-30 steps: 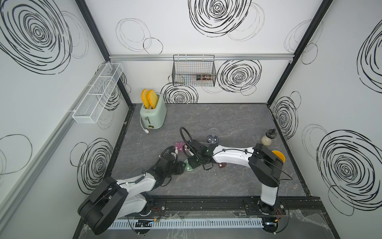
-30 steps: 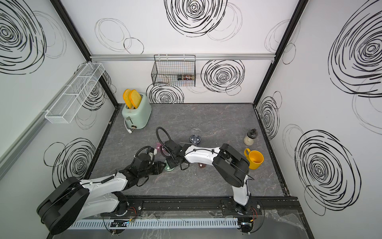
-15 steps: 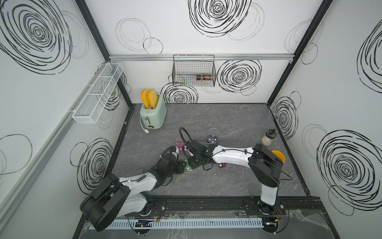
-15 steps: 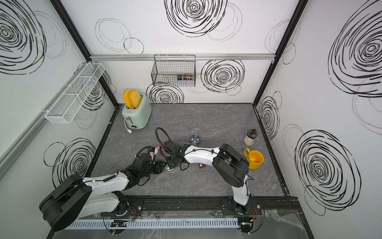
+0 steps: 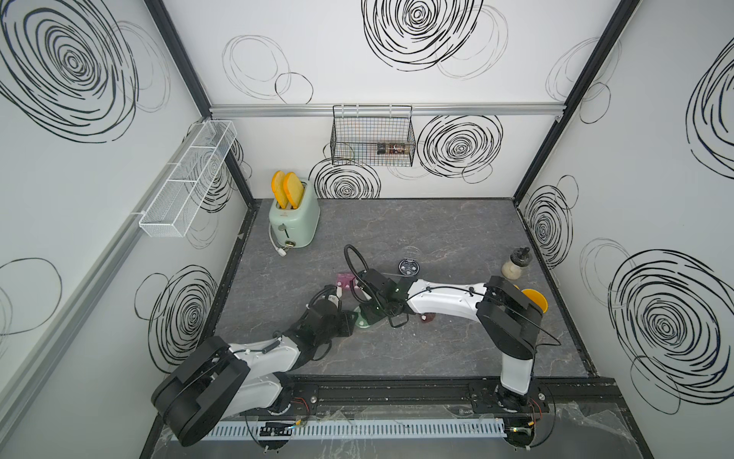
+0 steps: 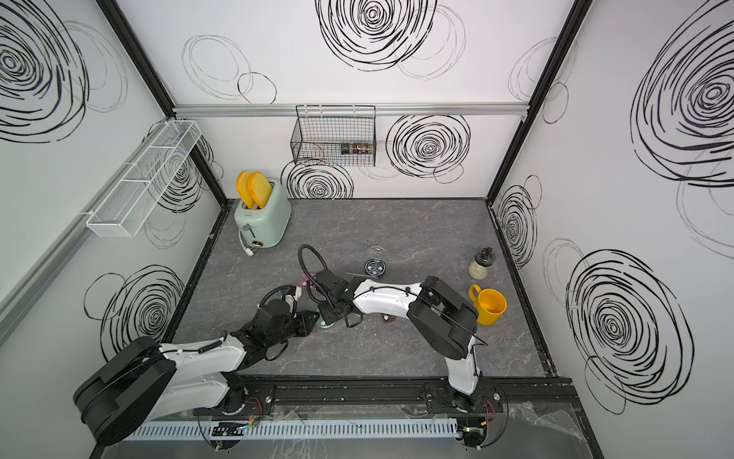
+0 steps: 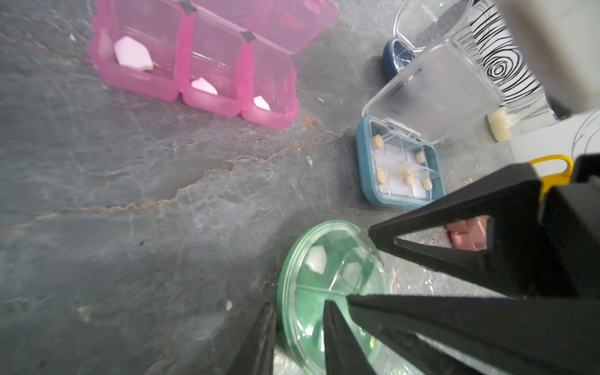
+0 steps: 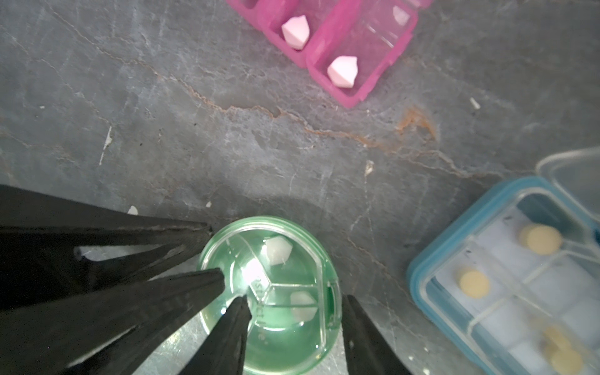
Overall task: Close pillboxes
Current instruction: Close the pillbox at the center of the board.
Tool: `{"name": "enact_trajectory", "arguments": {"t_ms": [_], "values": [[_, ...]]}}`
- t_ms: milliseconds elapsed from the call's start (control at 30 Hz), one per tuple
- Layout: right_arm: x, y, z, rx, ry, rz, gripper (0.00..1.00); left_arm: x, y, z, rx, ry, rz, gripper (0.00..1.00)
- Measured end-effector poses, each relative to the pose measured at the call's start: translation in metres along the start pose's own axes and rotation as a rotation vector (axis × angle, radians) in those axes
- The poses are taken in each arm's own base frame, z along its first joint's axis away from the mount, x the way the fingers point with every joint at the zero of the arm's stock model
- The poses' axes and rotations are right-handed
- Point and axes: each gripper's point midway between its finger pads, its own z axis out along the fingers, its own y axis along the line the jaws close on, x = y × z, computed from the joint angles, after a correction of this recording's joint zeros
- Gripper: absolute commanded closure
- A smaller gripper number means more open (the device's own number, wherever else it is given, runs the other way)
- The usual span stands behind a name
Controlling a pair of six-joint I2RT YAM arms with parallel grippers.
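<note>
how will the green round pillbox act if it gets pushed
The pillbox sits low and flat, so it'd likely slide, not tip. Thin clear plastic, few pills: probably light. Glossy, so maybe slippery.

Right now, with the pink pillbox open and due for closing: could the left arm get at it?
Probably yes. The left gripper is at the green round pillbox, and only bare table lies between it and the pink pillbox, though the right arm's wrist hangs close beside.

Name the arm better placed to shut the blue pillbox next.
Right, probably. The blue pillbox, lid up, lies close beside the right gripper; from the left gripper it sits beyond the green pillbox.
</note>
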Motion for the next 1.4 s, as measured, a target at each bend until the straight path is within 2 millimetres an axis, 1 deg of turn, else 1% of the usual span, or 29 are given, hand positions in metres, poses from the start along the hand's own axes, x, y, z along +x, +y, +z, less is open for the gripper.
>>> {"name": "enact_trajectory", "arguments": {"t_ms": [267,367,467,567,633,700,733,833,900,933,1000,1100,1167,1233,1267,1333,1400], "values": [[0.0,0.001,0.001,0.002,0.0,0.014,0.47,0.002,-0.002,0.0,0.003,-0.004,-0.002,0.69],[-0.001,0.002,-0.001,0.002,0.001,0.014,0.48,0.003,-0.002,-0.002,0.001,0.004,-0.004,0.64],[-0.002,0.003,-0.005,0.007,0.016,0.002,0.48,0.006,-0.002,-0.006,-0.018,0.033,0.0,0.61],[-0.016,0.008,-0.015,0.004,0.0,-0.01,0.47,0.001,-0.006,-0.013,-0.032,0.046,0.014,0.56],[-0.031,0.01,-0.025,0.003,-0.032,-0.015,0.47,-0.01,-0.015,-0.019,-0.026,0.032,0.031,0.54],[-0.048,0.01,-0.04,0.003,-0.076,-0.015,0.47,-0.024,-0.027,-0.025,-0.013,0.011,0.049,0.53],[-0.054,0.008,-0.047,0.001,-0.092,-0.014,0.47,-0.031,-0.033,-0.027,-0.004,-0.001,0.057,0.53],[-0.066,-0.005,-0.073,0.012,-0.139,0.003,0.47,-0.053,-0.05,-0.034,0.025,-0.041,0.076,0.52],[-0.072,-0.022,-0.093,0.03,-0.174,0.024,0.47,-0.06,-0.059,-0.033,0.047,-0.042,0.085,0.52],[-0.074,-0.03,-0.1,0.038,-0.189,0.037,0.48,-0.061,-0.062,-0.031,0.054,-0.038,0.087,0.52],[-0.077,-0.054,-0.117,0.063,-0.222,0.074,0.48,-0.06,-0.065,-0.023,0.058,-0.013,0.091,0.5],[-0.077,-0.095,-0.14,0.107,-0.266,0.117,0.52,-0.055,-0.063,-0.008,0.051,0.034,0.1,0.49],[-0.075,-0.118,-0.148,0.131,-0.279,0.121,0.54,-0.052,-0.064,0.002,0.049,0.064,0.107,0.49],[-0.073,-0.134,-0.151,0.142,-0.275,0.1,0.57,-0.052,-0.068,0.011,0.053,0.08,0.117,0.48],[-0.072,-0.138,-0.151,0.143,-0.271,0.08,0.57,-0.054,-0.071,0.015,0.056,0.082,0.122,0.48],[-0.071,-0.145,-0.149,0.146,-0.26,0.031,0.63,-0.057,-0.075,0.021,0.066,0.08,0.127,0.48],[-0.071,-0.15,-0.149,0.15,-0.254,-0.014,0.65,-0.057,-0.078,0.025,0.074,0.077,0.132,0.49]]}}
